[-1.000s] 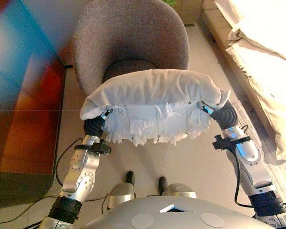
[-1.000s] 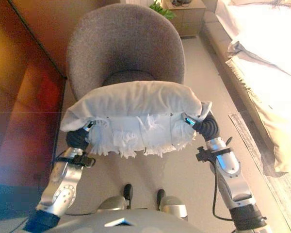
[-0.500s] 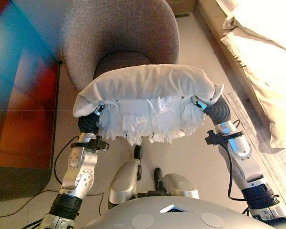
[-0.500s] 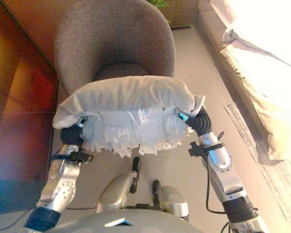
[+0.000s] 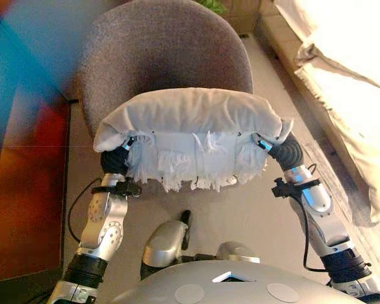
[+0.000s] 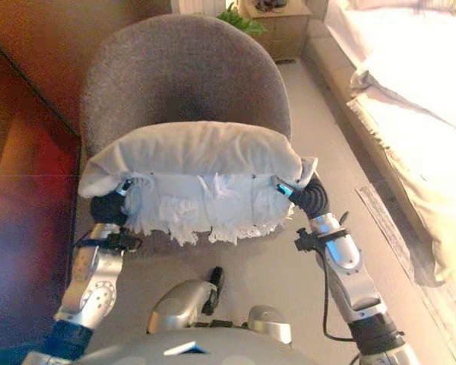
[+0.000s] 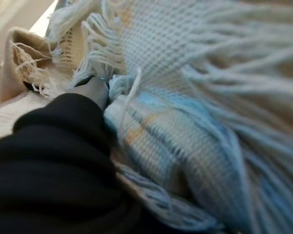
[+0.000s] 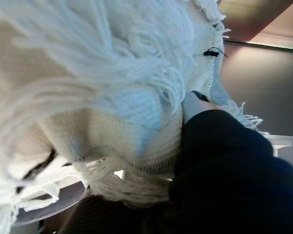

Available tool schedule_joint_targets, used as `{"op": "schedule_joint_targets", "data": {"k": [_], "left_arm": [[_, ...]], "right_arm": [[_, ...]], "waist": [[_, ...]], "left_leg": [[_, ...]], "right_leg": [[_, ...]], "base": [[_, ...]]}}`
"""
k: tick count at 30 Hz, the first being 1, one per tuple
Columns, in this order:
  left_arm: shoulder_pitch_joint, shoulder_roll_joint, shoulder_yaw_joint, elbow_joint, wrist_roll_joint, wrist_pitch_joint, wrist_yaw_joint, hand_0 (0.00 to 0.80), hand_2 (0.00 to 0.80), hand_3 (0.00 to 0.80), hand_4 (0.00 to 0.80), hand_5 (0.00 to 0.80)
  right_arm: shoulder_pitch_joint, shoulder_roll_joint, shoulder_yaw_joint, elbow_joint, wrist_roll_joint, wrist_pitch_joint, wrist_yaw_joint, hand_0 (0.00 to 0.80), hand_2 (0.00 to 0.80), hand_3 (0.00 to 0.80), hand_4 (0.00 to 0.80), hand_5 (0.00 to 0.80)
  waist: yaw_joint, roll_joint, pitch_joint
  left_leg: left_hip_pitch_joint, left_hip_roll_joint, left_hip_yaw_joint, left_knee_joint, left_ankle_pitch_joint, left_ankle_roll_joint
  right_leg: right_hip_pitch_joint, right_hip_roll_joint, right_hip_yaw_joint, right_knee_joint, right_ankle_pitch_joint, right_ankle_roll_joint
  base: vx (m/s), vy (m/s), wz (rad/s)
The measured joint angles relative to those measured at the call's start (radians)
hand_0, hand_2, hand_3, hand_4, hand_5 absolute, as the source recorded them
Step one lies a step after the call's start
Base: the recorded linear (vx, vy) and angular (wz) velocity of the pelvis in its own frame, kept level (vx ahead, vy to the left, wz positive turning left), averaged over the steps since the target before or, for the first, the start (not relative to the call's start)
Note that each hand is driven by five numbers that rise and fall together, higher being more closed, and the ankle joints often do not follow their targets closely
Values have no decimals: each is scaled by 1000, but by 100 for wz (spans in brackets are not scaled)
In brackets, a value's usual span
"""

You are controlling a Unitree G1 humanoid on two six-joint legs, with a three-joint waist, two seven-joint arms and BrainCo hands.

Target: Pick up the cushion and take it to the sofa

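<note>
A white cushion (image 5: 190,117) with a fringed knit underside is held up between my two hands, in front of my chest. My left hand (image 5: 114,161) is at its left end and my right hand (image 5: 286,152) is at its right end, both mostly buried under the fabric. The left wrist view shows the fringe (image 7: 195,73) right against my left hand's dark cover (image 7: 49,161). The right wrist view shows the cushion (image 8: 88,73) against my right hand (image 8: 224,165). A bed (image 5: 348,76), under a cream cover, runs along the right.
A grey round-backed armchair (image 5: 158,50) stands directly ahead, behind the cushion. A red-brown wooden cabinet (image 5: 19,190) lines the left. A small wooden cabinet (image 6: 277,30) with a plant (image 6: 235,17) is at the back. Beige floor (image 5: 272,76) lies between chair and bed.
The whole view has shifted as my body moves. The cushion stays held between both hands in the same way, and now hides the armchair's seat.
</note>
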Motion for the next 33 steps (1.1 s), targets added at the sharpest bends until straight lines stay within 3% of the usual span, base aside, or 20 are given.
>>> {"op": "schedule_joint_targets", "data": {"k": [3,5,7,9,13,14,16,17,19,20,21,26,27,29,30,31,33], "left_arm": [[-16,19,13,-2,0,7,0,800,800,800,800,800],[-20,23,15,-10,0,7,-1,800,800,800,800,800],[-23,20,17,-11,0,7,-1,800,800,800,800,800],[-28,13,9,-9,0,9,-1,800,800,800,800,800],[-31,-2,-5,-4,0,14,-1,800,800,800,800,800],[-31,-1,-9,-3,0,15,-2,800,800,800,800,800],[-30,-5,-24,4,-1,16,-6,800,800,800,800,800],[-31,-8,-28,4,0,17,-10,800,800,800,800,800],[-27,-20,-28,4,-1,19,-21,800,800,800,800,800],[-29,-25,-28,3,-1,20,-29,800,800,800,800,800],[-33,-22,-26,2,-2,20,-31,800,800,800,800,800],[-32,-32,-29,0,-11,36,-29,800,800,800,800,800],[-34,-31,-29,-1,-11,38,-28,800,800,800,800,800],[-25,-41,-32,2,-21,40,-23,800,800,800,800,800],[-20,-51,-33,10,-22,40,-21,800,800,800,800,800],[-8,-55,-34,12,-22,40,-19,800,800,800,800,800],[15,-57,-40,12,-22,40,-19,800,800,800,800,800]], "right_arm": [[-5,6,9,-6,-7,0,-8,800,800,800,800,800],[-5,7,9,-8,-7,0,-7,800,800,800,800,800],[-5,1,8,-8,-7,-1,-7,800,800,800,800,800],[-5,-3,4,-7,-7,-9,-7,800,800,800,800,800],[-6,-4,-5,-7,-7,-17,-22,800,800,800,800,800],[-6,-4,-10,-6,-7,-17,-28,800,800,800,800,800],[-6,-5,-21,2,-7,-16,-30,800,800,800,800,800],[-7,-8,-28,7,-6,-14,-31,800,800,800,800,800],[-5,-22,-38,7,-7,-11,-31,800,800,800,800,800],[-4,-42,-39,7,-6,-12,-30,800,800,800,800,800],[-11,-45,-40,8,-6,-11,-29,800,800,800,800,800],[-13,-70,-47,2,9,15,-19,800,800,800,800,800],[-15,-87,-49,1,15,21,-9,800,800,800,800,800],[-9,-96,-52,-3,15,30,17,800,800,800,800,800],[1,-93,-51,-3,15,30,25,800,800,800,800,800],[14,-85,-50,-2,15,30,33,800,800,800,800,800],[32,-82,-50,-3,15,27,42,800,800,800,800,800]], "waist": [[-11,-4,-4],[-21,13,-5],[-62,34,1],[-95,52,9],[-121,61,13],[-119,56,12],[-118,63,12],[-118,68,12],[-117,77,8],[-138,93,-2],[-143,90,-1],[-151,85,-18],[-152,79,-18],[-140,56,-22],[-139,49,-23],[-140,41,-25],[-139,32,-31]], "left_leg": [[61,6,-23,-69,12,11],[74,29,-30,-100,16,12],[84,50,-62,-111,15,5],[97,61,-107,-108,7,-7],[106,62,-187,-81,-30,-61],[117,59,-206,-83,-38,-73],[135,73,-252,-87,-60,-103],[142,75,-254,-68,-71,-95],[157,65,-231,43,-152,-73],[177,86,-229,25,-191,-70],[196,99,-235,-4,-197,-87],[222,162,-237,-19,-217,-105],[188,161,-217,60,-219,-127],[70,139,-136,320,-210,-137],[-6,133,-94,449,-160,-133],[-41,139,-55,502,-138,-108],[-62,145,-19,439,-141,-103]], "right_leg": [[-47,3,-17,-9,-15,-32],[-136,-1,-56,-77,-37,-42],[-208,9,-72,-195,-30,-48],[-255,7,-62,-360,41,-64],[-280,-18,20,-630,248,-41],[-272,-33,27,-668,269,-39],[-255,-13,24,-654,326,-49],[-253,-2,14,-643,327,-52],[-255,21,6,-612,325,-56],[-256,44,-17,-605,320,-68],[-265,57,-19,-582,314,-87],[-260,99,-64,-544,271,-174],[-248,103,-75,-556,267,-192],[-222,92,-79,-574,276,-234],[-194,81,-89,-598,278,-239],[-162,69,-106,-631,279,-243],[-123,44,-151,-676,280,-245]], "base": [[317,81,4],[261,25,4],[328,-19,34],[351,-81,55],[428,-166,58],[468,-210,59],[449,-215,63],[434,-225,50],[434,-225,35],[476,-231,40],[509,-237,29],[445,-199,12],[335,-282,28],[300,-255,18],[266,-111,25],[245,-36,39],[221,25,28]]}}
